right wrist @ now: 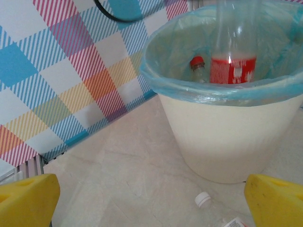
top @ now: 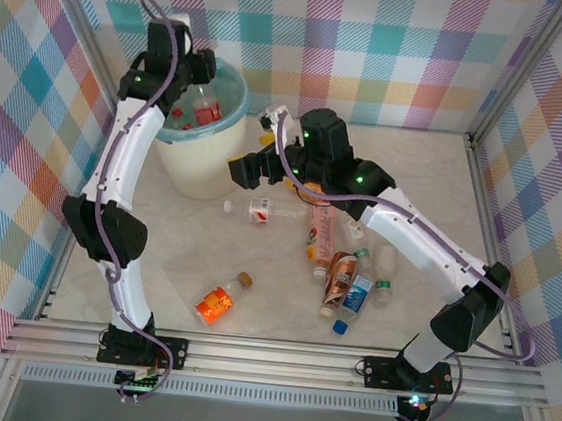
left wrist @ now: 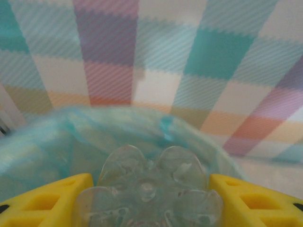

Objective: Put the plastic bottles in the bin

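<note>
Left pincer [top: 201, 76]: hanging above the bin [top: 205, 172], pinching a clear red-labelled bottle [top: 208, 112] near its petal-shaped base, with yellow fingers [left wrist: 45, 203] pressing on either side.

Clear red-labelled bottle: dangling within the bin's mouth, showing its red label just behind the near rim in the right wrist view.

Bin: standing at the far left of the table [top: 176, 250], cream-walled, wearing a teal bag [right wrist: 189, 90] folded over the rim, and holding a red-capped bottle [right wrist: 196, 64] down inside.

Right pincer [right wrist: 151, 198]: hovering high over the table just right of the bin, spreading wide, gripping nothing, facing the bin's wall.

White-capped bottle [top: 259, 209]: lying on its side on the table, just in front of the bin and near the right pincer.

Orange bottle [top: 216, 304]: lying alone on the table near the front, well apart from the bin, pointing its brown cap to the far right.

Remaining bottles: lying in a loose heap right of centre, under the right arm. Counting an orange-labelled bottle [top: 321, 230], a brown-labelled bottle [top: 339, 277], a blue-labelled bottle [top: 358, 294] and a clear bottle [top: 385, 277], touching or overlapping one another.
</note>
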### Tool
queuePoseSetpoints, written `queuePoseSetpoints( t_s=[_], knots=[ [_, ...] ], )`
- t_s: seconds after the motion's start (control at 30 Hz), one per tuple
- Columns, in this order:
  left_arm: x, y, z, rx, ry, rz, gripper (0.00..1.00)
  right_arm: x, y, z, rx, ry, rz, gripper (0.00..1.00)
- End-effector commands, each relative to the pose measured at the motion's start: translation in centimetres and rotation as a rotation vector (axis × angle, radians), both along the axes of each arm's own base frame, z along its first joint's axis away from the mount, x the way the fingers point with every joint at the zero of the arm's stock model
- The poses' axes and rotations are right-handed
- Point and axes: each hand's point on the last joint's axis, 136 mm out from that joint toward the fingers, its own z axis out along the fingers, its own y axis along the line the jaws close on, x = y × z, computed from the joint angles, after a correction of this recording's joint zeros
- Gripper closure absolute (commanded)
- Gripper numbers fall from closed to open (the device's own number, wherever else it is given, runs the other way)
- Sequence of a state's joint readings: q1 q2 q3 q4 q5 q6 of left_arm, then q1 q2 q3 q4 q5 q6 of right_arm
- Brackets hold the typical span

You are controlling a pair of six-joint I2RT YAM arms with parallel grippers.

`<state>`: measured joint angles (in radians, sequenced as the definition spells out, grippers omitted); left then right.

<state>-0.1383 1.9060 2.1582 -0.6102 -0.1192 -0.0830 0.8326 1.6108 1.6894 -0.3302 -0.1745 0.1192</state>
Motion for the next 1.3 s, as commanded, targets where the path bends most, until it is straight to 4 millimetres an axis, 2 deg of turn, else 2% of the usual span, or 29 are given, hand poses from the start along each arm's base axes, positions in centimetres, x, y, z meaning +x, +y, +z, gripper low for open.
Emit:
queuePoseSetpoints(
  t_s=[0.0,0.07,0.17,0.23,0.33,0.43,0.6,0.77,0.87,0.97,1.13,1.27],
  knots=[
    [-0.7,-0.9,-0.7,-0.019,-0.029,-0.081,0.49,-1.2,-0.6,-0.5,0.003,0.020,0.017,0.00],
    [-1.1,-0.9,-2.1,-0.016,-0.024,-0.082,0.45,-1.4,-1.0,-1.1,-0.008,0.025,0.008,0.00],
    [-1.9,-0.8,-3.9,-0.015,-0.006,-0.084,0.28,-1.7,-1.5,-1.6,-0.010,0.028,0.001,0.00],
    [-2.3,-0.6,-4.6,-0.010,0.014,-0.079,0.21,-1.9,-1.6,-1.8,-0.010,0.036,0.003,0.00],
    [-2.7,-0.2,-4.5,-0.001,0.023,-0.057,0.14,-2.0,-1.5,-1.8,-0.001,0.048,0.012,0.00],
    [-3.1,0.6,-3.5,0.004,0.011,-0.032,0.09,-2.2,-1.4,-1.7,0.005,0.058,0.019,0.00],
    [-3.8,1.6,-0.6,-0.013,-0.012,-0.004,0.07,-2.2,-1.1,-1.6,0.020,0.076,0.028,0.00],
    [-5.2,1.9,3.8,-0.024,-0.046,-0.007,0.06,-2.2,-0.9,-1.9,0.008,0.088,0.035,0.00],
    [-6.3,2.0,5.3,-0.025,-0.053,-0.010,0.02,-2.2,-0.8,-2.3,-0.008,0.098,0.037,0.00],
    [-7.6,1.8,6.1,-0.056,-0.039,-0.017,0.04,-2.4,-0.9,-2.8,-0.030,0.108,0.048,0.00],
    [-10.4,-1.3,6.3,-0.188,-0.011,-0.147,0.11,-2.8,-1.6,-3.9,-0.100,0.086,0.058,0.00],
    [-13.8,-4.5,5.6,-0.200,0.022,-0.248,0.12,-2.5,-2.3,-4.9,-0.184,0.039,0.074,0.00]
  ],
)
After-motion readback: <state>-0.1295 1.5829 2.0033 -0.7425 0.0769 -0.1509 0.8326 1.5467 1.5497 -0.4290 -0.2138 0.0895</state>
